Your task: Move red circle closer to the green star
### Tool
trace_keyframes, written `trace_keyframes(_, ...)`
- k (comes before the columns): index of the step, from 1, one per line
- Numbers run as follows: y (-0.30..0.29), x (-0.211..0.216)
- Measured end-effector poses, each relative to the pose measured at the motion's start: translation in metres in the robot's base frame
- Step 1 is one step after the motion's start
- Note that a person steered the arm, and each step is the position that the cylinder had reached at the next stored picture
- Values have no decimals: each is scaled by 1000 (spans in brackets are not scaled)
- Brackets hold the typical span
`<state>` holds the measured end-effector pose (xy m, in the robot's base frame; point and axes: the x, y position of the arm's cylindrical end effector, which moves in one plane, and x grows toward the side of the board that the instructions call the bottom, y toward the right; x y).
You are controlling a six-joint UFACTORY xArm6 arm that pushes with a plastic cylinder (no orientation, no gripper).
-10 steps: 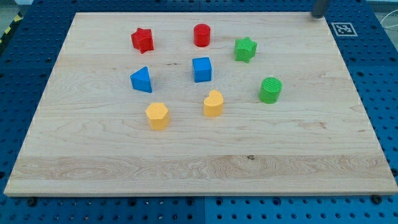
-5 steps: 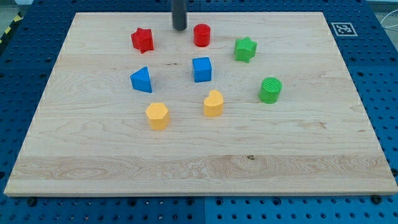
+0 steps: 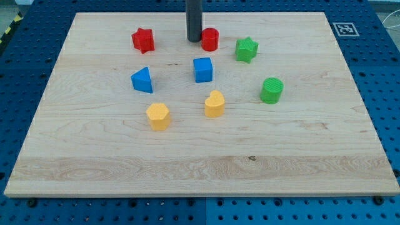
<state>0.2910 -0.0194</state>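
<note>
Camera view shows my tip (image 3: pixel 194 40) has slid right and now touches the red circle's (image 3: pixel 210 39) left side, nudging it a little toward the green star (image 3: pixel 247 49). Circle sits near the star, not touching, so more pushing looks needed.

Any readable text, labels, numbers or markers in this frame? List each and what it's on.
No words, brands or numbers can be read anywhere in the camera view.
One sign only: a black-and-white square fiducial marker, a pattern and not text, on the blue table just outside the wooden board's corner at the view's top right.
The coloured blocks and the blue perforated table carry no other markings that I can make out.
</note>
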Motion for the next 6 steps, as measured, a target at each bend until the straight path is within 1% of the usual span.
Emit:
trace_keyframes(1, 7, 6)
trace_keyframes(2, 27, 11)
trace_keyframes(6, 128, 6)
